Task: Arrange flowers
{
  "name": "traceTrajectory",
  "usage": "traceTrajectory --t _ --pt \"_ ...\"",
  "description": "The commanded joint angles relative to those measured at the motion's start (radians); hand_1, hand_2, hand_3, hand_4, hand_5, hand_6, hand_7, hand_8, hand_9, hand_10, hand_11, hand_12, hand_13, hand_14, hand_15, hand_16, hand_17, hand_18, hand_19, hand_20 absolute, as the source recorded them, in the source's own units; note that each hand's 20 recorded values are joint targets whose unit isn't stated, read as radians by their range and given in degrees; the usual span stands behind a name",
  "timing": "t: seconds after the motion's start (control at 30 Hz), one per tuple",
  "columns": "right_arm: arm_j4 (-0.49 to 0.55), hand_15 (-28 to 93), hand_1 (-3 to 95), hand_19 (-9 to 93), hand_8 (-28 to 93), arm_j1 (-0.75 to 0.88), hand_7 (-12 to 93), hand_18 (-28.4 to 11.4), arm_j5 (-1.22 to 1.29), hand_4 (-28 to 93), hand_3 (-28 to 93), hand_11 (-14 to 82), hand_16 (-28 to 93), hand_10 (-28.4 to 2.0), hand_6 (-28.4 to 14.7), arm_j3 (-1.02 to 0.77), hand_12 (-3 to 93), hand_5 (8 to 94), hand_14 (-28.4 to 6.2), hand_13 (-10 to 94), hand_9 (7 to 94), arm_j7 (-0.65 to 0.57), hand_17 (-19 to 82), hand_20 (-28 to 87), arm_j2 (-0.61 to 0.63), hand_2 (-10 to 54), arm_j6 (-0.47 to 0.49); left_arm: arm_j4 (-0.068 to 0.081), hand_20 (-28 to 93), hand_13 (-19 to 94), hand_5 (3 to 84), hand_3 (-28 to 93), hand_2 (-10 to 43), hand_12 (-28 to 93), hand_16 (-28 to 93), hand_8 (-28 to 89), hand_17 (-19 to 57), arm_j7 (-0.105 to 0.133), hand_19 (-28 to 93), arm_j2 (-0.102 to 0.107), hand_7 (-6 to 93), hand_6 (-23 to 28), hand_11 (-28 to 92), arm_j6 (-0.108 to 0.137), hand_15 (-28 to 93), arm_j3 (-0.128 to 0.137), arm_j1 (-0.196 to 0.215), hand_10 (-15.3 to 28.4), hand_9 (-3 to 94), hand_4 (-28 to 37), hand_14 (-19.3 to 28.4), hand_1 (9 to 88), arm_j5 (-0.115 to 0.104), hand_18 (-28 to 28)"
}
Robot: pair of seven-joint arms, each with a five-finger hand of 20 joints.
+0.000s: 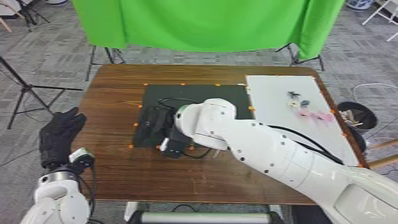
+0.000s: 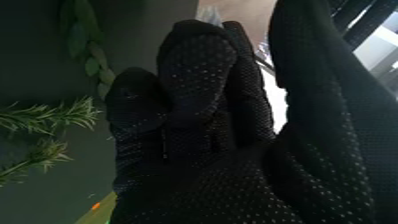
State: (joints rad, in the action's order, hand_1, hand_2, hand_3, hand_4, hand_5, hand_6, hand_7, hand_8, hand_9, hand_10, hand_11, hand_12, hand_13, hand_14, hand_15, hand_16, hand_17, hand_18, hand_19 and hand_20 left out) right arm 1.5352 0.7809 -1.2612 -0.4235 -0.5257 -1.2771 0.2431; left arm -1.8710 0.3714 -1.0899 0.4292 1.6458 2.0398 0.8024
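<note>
R arm (image 1: 271, 150) blocking mat (image 1: 216, 91), prob. greenery (image 2: 49, 118)

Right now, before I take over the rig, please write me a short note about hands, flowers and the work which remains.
Left hand: open, waiting beside the table.
Right hand: open, fingers relaxed, over the dark mat.
Things: pink flowers on the white board; spiky green sprigs and leafy stem at the mat.
Done: no finished arrangement that I can confirm.
Left: probably arranging these.
</note>
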Motion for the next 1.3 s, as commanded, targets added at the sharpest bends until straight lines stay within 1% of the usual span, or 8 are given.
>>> traceTrajectory --t 0.03,0.17,0.6,0.7,0.83,1.1,1.2,1.3 --pt "-0.014 58 41.7 93 -9 -0.024 13 -11.6 -0.024 -13 70 9.6 31 -13.0 -2.1 -0.012 14.7 58.7 -5.7 84 62.9 -0.008 60 46 -0.016 -9.5 0.016 -0.011 29 44 56.3 65 22.5 10 -4 -8 23.1 -0.013 7 -0.009 14.9 4.3 23 -0.013 21 -0.013 0.009 15.4 53.3 -28.3 14.7 27.3 0.008 11.6" --pt "-0.019 58 40.4 93 -9 -0.029 13 -12.5 -0.035 -13 70 9.2 31 -13.0 -2.2 -0.011 14.7 58.2 -5.8 84 62.4 -0.022 59 45 -0.013 -9.5 0.029 -0.020 29 44 56.3 65 20.8 10 -4 -8 22.9 -0.007 8 -0.006 14.9 4.2 23 -0.004 21 -0.022 0.017 15.4 53.3 -28.3 14.8 27.3 0.007 11.7" --pt "-0.033 57 36.8 93 -9 -0.038 12 -13.2 -0.070 -13 70 8.8 31 -14.3 -2.5 -0.026 15.8 54.5 -6.0 83 58.3 -0.056 59 43 0.000 -9.5 0.087 -0.033 28 43 55.8 67 16.4 10 -4 -8 22.2 -0.015 9 0.001 15.3 4.1 24 0.006 21 -0.032 0.026 15.3 53.2 -28.3 15.3 26.6 0.011 12.0" --pt "-0.030 57 36.6 93 -9 -0.048 12 -13.3 -0.060 -12 70 8.7 30 -15.3 -1.0 -0.034 16.4 53.8 -5.9 83 57.5 -0.078 59 43 0.007 -9.5 0.130 -0.025 28 43 55.8 67 15.9 10 -4 -8 22.2 -0.027 9 0.001 15.5 4.0 24 -0.010 21 -0.017 0.021 15.4 53.2 -28.3 15.3 26.6 0.014 12.0" --pt "-0.018 57 35.7 93 -9 -0.056 12 -13.8 -0.063 -13 70 8.4 30 -17.1 1.2 -0.040 17.0 51.6 -6.1 83 57.0 -0.097 58 43 0.014 -9.5 0.158 -0.028 28 43 55.8 67 15.0 10 -4 -8 22.1 -0.030 9 0.001 16.1 3.2 24 -0.012 21 -0.011 0.025 15.3 53.3 -28.3 15.3 27.1 0.015 12.0" --pt "-0.002 57 34.4 93 -9 -0.074 11 -14.3 -0.053 -12 68 8.7 31 -18.1 2.0 -0.056 18.3 49.6 -6.5 83 56.5 -0.089 58 43 0.038 -9.5 0.148 -0.018 27 43 55.9 67 14.3 10 -4 -9 22.0 -0.044 9 -0.003 16.8 2.5 24 -0.032 21 0.004 0.022 15.2 53.4 -28.3 15.5 27.6 0.018 12.1" --pt "0.035 57 34.2 93 -9 -0.083 11 -14.4 -0.056 -12 68 8.6 31 -18.2 2.1 -0.079 18.4 49.4 -6.6 83 56.3 -0.076 58 43 0.067 -9.5 0.146 -0.023 27 43 55.9 67 14.1 10 -4 -9 21.9 -0.043 9 0.000 16.9 2.5 24 -0.026 21 -0.003 0.026 15.2 53.4 -28.3 15.5 27.7 0.018 12.2" --pt "0.108 57 34.1 93 -9 -0.082 11 -14.6 -0.096 -12 68 8.5 31 -18.4 2.1 -0.130 18.5 49.2 -7.0 83 56.0 -0.035 57 43 0.128 -9.5 0.146 -0.017 27 43 55.9 67 14.0 10 -4 -9 21.8 -0.054 10 -0.003 16.9 2.5 24 -0.032 21 -0.001 0.016 15.2 53.5 -28.3 15.6 27.8 0.023 12.2"
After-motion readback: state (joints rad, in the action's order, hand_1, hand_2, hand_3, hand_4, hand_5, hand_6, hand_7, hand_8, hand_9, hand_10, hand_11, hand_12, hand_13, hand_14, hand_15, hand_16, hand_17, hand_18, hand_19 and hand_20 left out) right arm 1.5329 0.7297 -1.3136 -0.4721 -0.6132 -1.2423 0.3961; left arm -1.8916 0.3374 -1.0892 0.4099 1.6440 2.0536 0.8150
